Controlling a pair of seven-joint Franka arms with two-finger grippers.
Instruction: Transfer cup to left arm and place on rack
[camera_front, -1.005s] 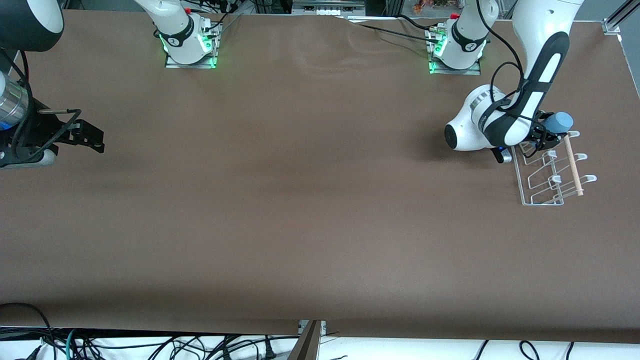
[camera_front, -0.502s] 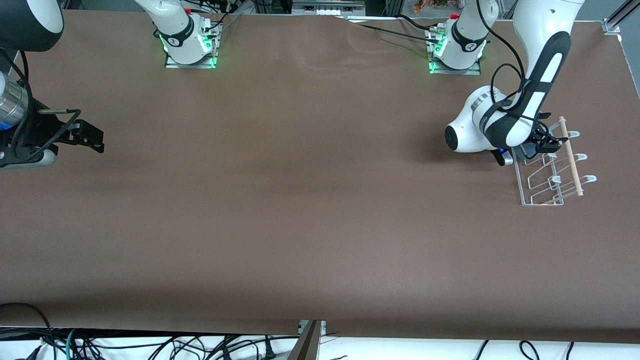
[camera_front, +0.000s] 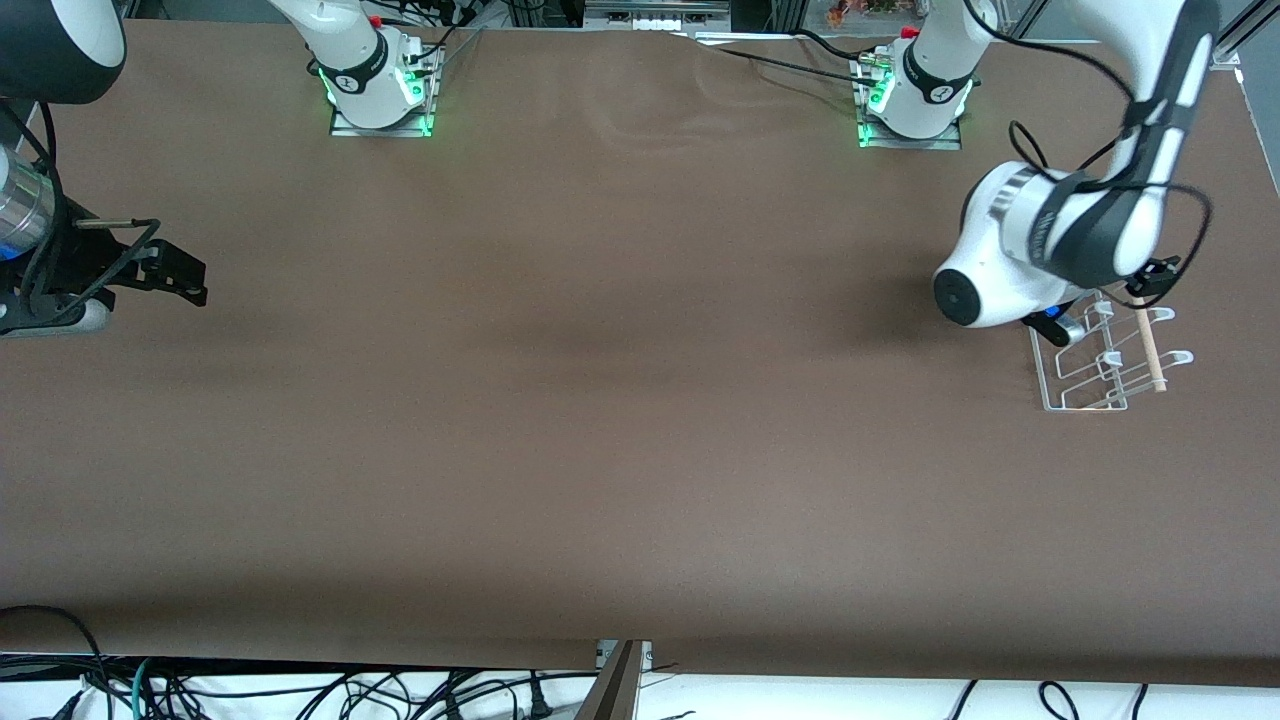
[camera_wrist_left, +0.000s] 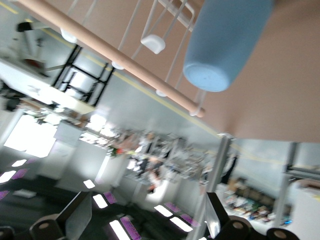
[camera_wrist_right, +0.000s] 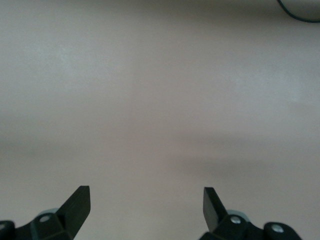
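Front view: a bare brown tabletop (camera_front: 600, 420); the rack (camera_front: 1100, 360) sits at the left arm's end, with the left hand (camera_front: 1150, 285) over its end nearest the bases. The right hand (camera_front: 170, 275) waits over the right arm's end, well apart.

Left wrist view: the cup (camera_wrist_left: 227, 42) rests on the rack's wires beside the dowel (camera_wrist_left: 115, 60), its long axis tilted, fingers (camera_wrist_left: 75, 220) spread, clear of it.

Right wrist view: fingers (camera_wrist_right: 77, 205) apart over bare tabletop, nothing between them.

Even overhead light, soft arm shadows on table; left wrist view motion-blurred, window glare.
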